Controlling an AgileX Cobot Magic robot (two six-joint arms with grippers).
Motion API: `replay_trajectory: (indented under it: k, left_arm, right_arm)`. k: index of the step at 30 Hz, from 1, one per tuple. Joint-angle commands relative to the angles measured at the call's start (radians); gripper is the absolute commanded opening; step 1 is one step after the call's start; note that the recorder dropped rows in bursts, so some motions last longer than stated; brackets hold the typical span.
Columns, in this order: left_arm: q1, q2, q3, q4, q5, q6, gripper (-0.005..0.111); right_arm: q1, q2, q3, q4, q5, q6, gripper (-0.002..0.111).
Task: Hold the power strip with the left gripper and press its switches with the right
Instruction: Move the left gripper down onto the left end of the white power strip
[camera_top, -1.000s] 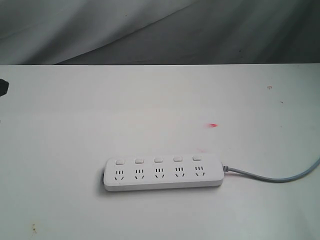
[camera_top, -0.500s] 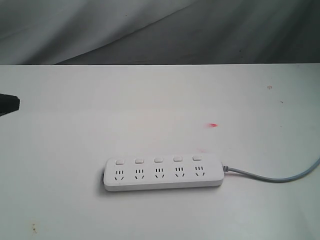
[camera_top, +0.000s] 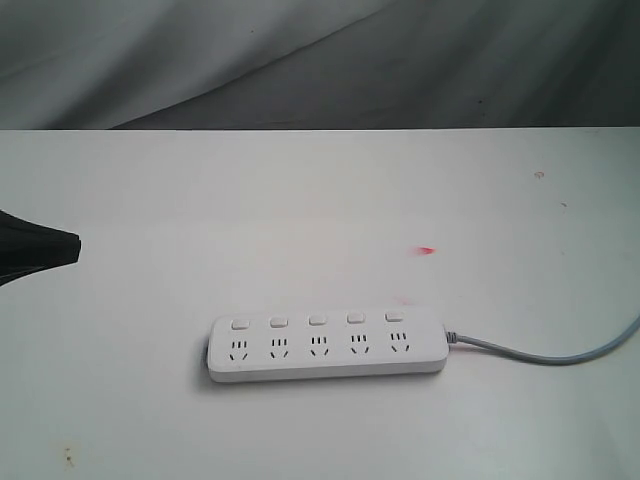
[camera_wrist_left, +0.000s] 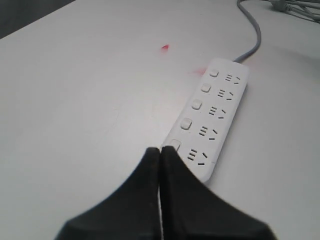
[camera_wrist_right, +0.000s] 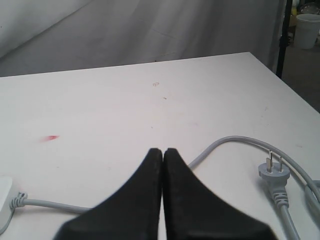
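The power strip (camera_top: 327, 346) (camera_wrist_left: 210, 117), where does it lie?

— Flat on the white table (camera_top: 300, 190), in the near half of the exterior view and a little right of the middle. Its long side runs left to right. Nothing is touching it.

— And the switches (camera_top: 317, 320) (camera_wrist_left: 197, 104)?

— Five in a row along the far edge, one above each outlet. Whether any is pressed in, I cannot tell.

— The cord (camera_top: 540, 355) (camera_wrist_right: 235, 141)?

— Grey, leaving the strip's right end and curving off the right edge of the exterior view. The right wrist view shows its plug (camera_wrist_right: 274, 172) lying unplugged on the table.

— Where is the left gripper (camera_top: 72, 248) (camera_wrist_left: 160, 149)?

— At the left edge of the exterior view, well apart from the strip. Its jaws are pressed together with only a thin seam between them, holding nothing, and they point towards the strip's end opposite the cord.

— The right gripper (camera_wrist_right: 162, 150)?

— It shows only in its own wrist view. The jaws are also closed flat on each other and empty, above the table near the cord. A small red mark (camera_top: 427, 250) sits beyond the strip.
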Motion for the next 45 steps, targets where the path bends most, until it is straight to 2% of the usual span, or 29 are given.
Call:
replay_trajectory:
  k: [1, 5, 8, 10, 17, 21, 24, 29, 31, 34, 39, 41, 44, 45]
  left_arm:
    - [-0.006, 0.000, -0.008, -0.005, 0.014, 0.007, 0.000]
    - [-0.006, 0.000, -0.008, -0.062, 0.007, 0.007, 0.001]
    - [-0.022, 0.000, -0.032, 0.005, 0.014, 0.007, 0.004]
    - [-0.057, 0.000, -0.059, 0.069, 0.005, 0.007, 0.007]
    - [-0.246, 0.049, -0.160, 0.265, -0.072, 0.007, 0.020]
    - [-0.279, 0.121, -0.194, 0.329, -0.072, 0.007, 0.027]
    - [-0.279, 0.185, -0.199, 0.353, -0.086, 0.007, 0.040]
    - [-0.279, 0.277, -0.199, 0.356, -0.098, 0.007, 0.069]
    - [-0.279, 0.300, -0.199, 0.324, -0.098, 0.007, 0.076]
    - [-0.296, 0.326, -0.203, 0.291, -0.102, 0.007, 0.076]
    - [-0.382, 0.360, -0.221, 0.296, -0.120, 0.007, 0.076]
    - [-0.426, 0.371, -0.221, 0.296, -0.175, 0.007, 0.076]
    - [-0.516, 0.410, -0.221, 0.293, -0.366, 0.007, 0.076]
    - [-0.525, 0.417, -0.221, 0.290, -0.393, 0.007, 0.076]
  right_arm:
    - [-0.008, -0.007, 0.004, -0.003, 0.000, -0.002, 0.000]
    - [-0.008, -0.007, 0.004, -0.003, 0.000, -0.002, 0.000]
    - [-0.008, -0.007, 0.004, -0.003, 0.000, -0.002, 0.000]
    - [-0.008, -0.007, 0.004, -0.003, 0.000, -0.002, 0.000]
    - [-0.008, -0.007, 0.004, -0.003, 0.000, -0.002, 0.000]
    - [-0.008, -0.007, 0.004, -0.003, 0.000, -0.002, 0.000]
    - [-0.008, -0.007, 0.004, -0.003, 0.000, -0.002, 0.000]
    - [-0.008, -0.007, 0.004, -0.003, 0.000, -0.002, 0.000]
    - [-0.008, -0.007, 0.004, -0.003, 0.000, -0.002, 0.000]
    - [-0.008, -0.007, 0.004, -0.003, 0.000, -0.002, 0.000]
    - [-0.008, -0.007, 0.004, -0.003, 0.000, -0.002, 0.000]
    - [-0.008, -0.007, 0.004, -0.003, 0.000, -0.002, 0.000]
    - [-0.008, -0.007, 0.004, -0.003, 0.000, -0.002, 0.000]
    - [-0.008, -0.007, 0.004, -0.003, 0.000, -0.002, 0.000]
